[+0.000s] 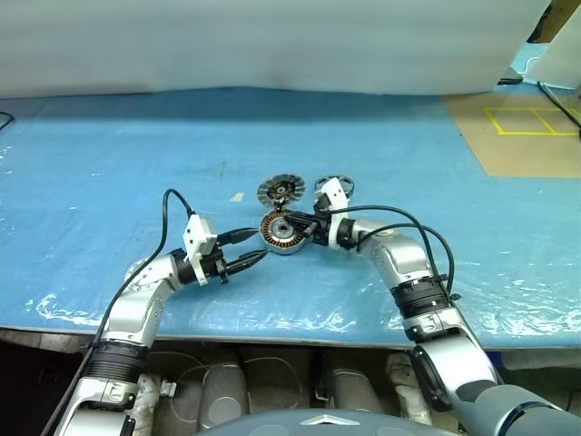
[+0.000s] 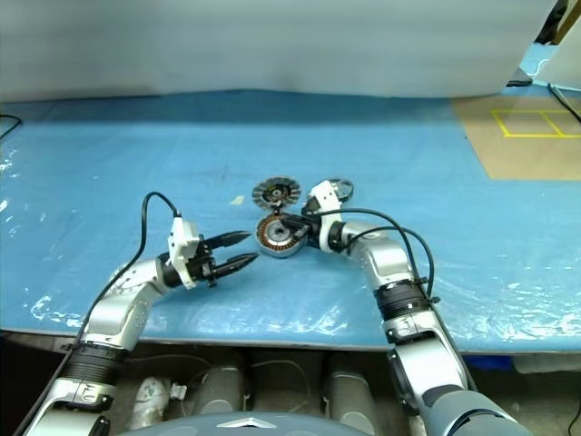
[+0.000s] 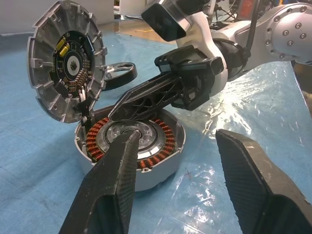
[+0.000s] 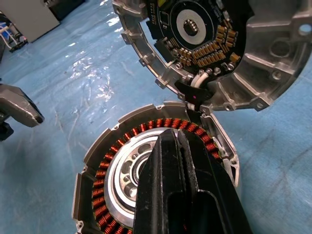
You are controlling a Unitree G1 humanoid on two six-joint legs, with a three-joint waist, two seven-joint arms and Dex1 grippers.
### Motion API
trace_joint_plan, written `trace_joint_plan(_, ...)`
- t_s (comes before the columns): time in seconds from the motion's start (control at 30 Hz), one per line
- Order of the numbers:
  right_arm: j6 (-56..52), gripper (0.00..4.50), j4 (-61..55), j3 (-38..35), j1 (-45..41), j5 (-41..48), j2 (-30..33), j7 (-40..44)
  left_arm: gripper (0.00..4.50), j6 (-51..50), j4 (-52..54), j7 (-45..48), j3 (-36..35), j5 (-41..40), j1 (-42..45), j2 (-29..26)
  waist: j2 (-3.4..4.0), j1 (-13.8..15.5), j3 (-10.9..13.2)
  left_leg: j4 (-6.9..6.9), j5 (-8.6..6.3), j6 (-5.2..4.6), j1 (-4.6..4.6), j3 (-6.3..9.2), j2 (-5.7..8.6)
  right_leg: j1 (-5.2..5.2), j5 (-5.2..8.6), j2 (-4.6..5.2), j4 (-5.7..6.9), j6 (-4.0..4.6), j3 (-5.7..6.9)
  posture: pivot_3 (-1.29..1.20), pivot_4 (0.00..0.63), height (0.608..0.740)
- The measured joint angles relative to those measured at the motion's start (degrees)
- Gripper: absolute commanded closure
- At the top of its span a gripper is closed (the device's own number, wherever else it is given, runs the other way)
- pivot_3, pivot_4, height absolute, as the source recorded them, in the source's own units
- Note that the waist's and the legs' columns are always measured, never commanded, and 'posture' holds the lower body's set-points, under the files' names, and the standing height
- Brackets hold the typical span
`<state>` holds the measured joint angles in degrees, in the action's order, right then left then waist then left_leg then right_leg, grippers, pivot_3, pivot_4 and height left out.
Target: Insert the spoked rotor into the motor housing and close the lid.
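The left hand (image 1: 257,246) hovered with its black fingers apart, holding nothing. Just beyond its tips sat the round silver-rimmed motor housing (image 1: 283,233) on the blue desk (image 1: 109,182), ringed inside with copper-brown windings. The right hand (image 4: 170,161), fingers pressed together, reached over the housing's hub. Behind it leaned the ribbed silver rotor disc (image 1: 279,191); beside that lay a small ring-shaped lid (image 1: 338,188).

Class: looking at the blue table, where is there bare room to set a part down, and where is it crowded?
Bare: the blue table left of the motor housing, and right of the right tool toward the tan board. Crowded: centre, with both tools, housing and ribbed disc.
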<state>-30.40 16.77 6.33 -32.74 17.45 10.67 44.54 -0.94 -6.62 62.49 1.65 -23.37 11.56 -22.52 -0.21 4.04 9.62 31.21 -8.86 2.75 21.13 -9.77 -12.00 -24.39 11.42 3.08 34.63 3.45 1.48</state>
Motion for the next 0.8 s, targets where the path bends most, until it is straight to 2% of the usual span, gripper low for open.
trace_joint_plan(0.1, -1.7, 4.47, -5.2, -2.3, -0.4, 4.3, -1.5, 0.7, 1.84, 0.6, -0.7, 0.0, 0.0, 0.0, 0.6, 0.0, 0.00, 0.0, 0.0, -0.04, 0.00, 0.00, 0.01, -0.01, -0.02, -0.04, -0.02, -0.01, 0.00, 0.04, 0.00, 0.00, 0.150, 0.740)
trace_joint_plan(0.17, -1.6, 4.47, -8.3, -0.8, -0.9, 4.1, -0.7, 1.6, 1.84, 0.8, -1.1, 0.0, 0.0, 0.1, 0.8, 0.0, 0.00, 0.0, 0.0, -0.05, 0.00, 0.00, 0.02, -0.01, 0.00, -0.03, -0.03, 0.00, -0.02, 0.06, 0.00, 0.00, 0.150, 0.740)
trace_joint_plan(0.4, 5.4, 4.47, -3.9, 9.7, 1.3, -6.6, 2.8, 1.6, 1.84, 1.8, -1.9, 0.8, 0.0, 0.2, 0.7, 0.0, -0.01, 0.0, 0.0, -0.06, 0.00, 0.00, 0.03, -0.01, 0.03, -0.03, 0.13, 0.01, -0.03, -0.20, -0.01, 0.00, 0.150, 0.740)
trace_joint_plan(0.67, 8.5, 4.47, -2.5, 9.4, 1.6, -8.1, 3.1, 1.0, 1.84, 3.2, -3.0, 1.0, 0.0, 0.2, 0.8, 0.5, -0.01, 0.0, 0.0, -0.06, 0.00, 0.00, 0.01, -0.01, 0.03, -0.02, 0.07, 0.01, -0.02, -0.10, -0.03, 0.00, 0.150, 0.740)
trace_joint_plan(0.8, 3.8, 4.47, -5.7, 7.0, 2.2, -6.2, 5.5, 1.2, 1.84, 3.2, -3.2, 0.7, 0.0, 0.2, 1.1, 1.3, -0.02, 0.5, 0.0, -0.03, 0.00, 0.00, 0.06, -0.01, 0.07, -0.02, 0.05, 0.05, -0.02, -0.08, -0.02, 0.00, 0.150, 0.740)
